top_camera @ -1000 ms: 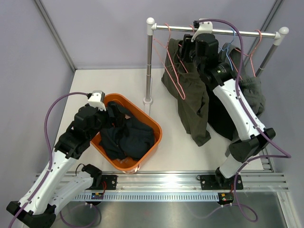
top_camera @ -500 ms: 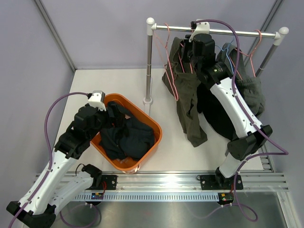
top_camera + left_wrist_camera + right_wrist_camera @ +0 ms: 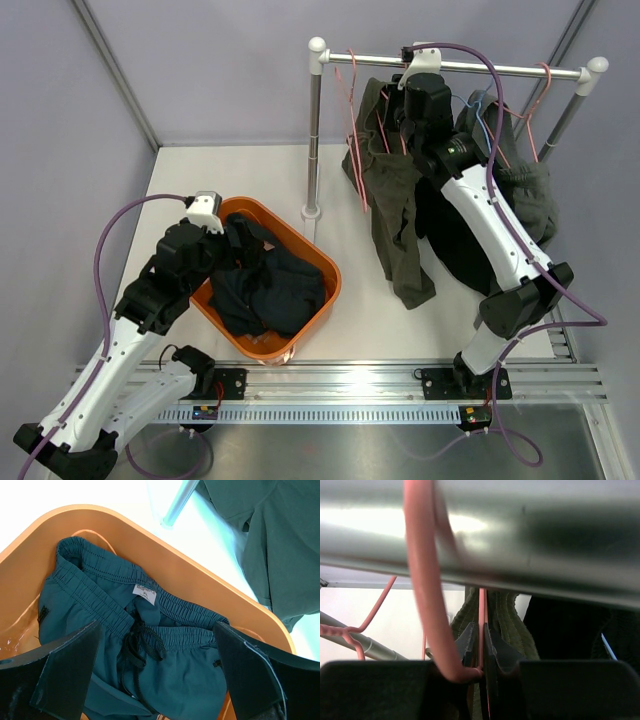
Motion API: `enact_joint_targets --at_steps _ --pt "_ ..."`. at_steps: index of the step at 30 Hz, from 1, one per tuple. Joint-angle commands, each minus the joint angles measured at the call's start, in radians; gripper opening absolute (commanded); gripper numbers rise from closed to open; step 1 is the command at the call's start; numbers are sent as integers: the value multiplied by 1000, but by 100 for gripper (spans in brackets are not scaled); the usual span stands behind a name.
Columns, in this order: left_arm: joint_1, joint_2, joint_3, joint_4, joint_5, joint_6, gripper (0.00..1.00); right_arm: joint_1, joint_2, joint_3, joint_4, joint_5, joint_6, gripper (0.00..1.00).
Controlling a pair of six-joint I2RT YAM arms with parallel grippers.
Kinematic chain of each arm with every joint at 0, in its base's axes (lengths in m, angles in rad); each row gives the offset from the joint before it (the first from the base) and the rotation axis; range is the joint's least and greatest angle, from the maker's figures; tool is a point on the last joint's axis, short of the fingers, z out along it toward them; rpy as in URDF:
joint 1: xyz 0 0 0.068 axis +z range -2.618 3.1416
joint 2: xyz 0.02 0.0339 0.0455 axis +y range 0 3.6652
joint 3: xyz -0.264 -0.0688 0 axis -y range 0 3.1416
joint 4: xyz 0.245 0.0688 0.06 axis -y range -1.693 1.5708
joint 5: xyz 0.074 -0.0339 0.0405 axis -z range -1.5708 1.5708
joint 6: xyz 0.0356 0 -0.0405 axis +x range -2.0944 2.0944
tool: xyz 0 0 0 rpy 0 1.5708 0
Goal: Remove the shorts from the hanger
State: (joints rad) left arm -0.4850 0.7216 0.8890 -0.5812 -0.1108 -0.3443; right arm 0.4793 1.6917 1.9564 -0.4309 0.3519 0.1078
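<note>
Several shorts hang from the rail [image 3: 500,70] at the upper right of the top view: the olive pair [image 3: 395,210] is leftmost and the darker pairs [image 3: 530,195] sit to its right, partly behind the right arm. One dark pair [image 3: 265,290] lies in the orange basket [image 3: 335,275], lower left of centre.

Just under the rail, the right gripper [image 3: 481,632] has its jaws pinched on a thin pink hanger wire [image 3: 481,605]. The ribbed olive waistband sits directly behind that wire. Cannot tell whether any cloth is caught in the pinch. A thicker pink hook [image 3: 422,580] loops over the rail in the left of the wrist view.

Over the basket, the left gripper [image 3: 156,630] hovers with jaws wide apart, holding nothing.

Step in hand, as I read it: the hanger of the olive pair is secured, so freeing that pair is only starting.

Next move, as I judge it:
- Either lift the hook clear of the rail, or work the waistband down off the wire.
- Neighbouring hangers crowd close, so a sideways pull may drag them along.
- The left arm is free to take the cloth but stands well apart from the rail.
</note>
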Motion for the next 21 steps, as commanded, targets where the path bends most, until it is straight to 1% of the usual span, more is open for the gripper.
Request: enact_joint_targets --at_steps 1,3,4,6,21 --pt "5 -4 -13 50 22 11 99 -4 -55 -7 54 44 -19 18" --pt "5 -4 -13 50 23 11 99 -2 -56 -5 57 53 -25 20" --pt "5 -2 -13 52 23 11 99 -4 -58 -5 60 55 -26 23" --pt "5 -2 -12 53 23 11 99 -4 -58 -2 61 58 -30 25" --pt "5 -7 -12 50 25 11 99 -2 -64 2 80 71 -53 26"
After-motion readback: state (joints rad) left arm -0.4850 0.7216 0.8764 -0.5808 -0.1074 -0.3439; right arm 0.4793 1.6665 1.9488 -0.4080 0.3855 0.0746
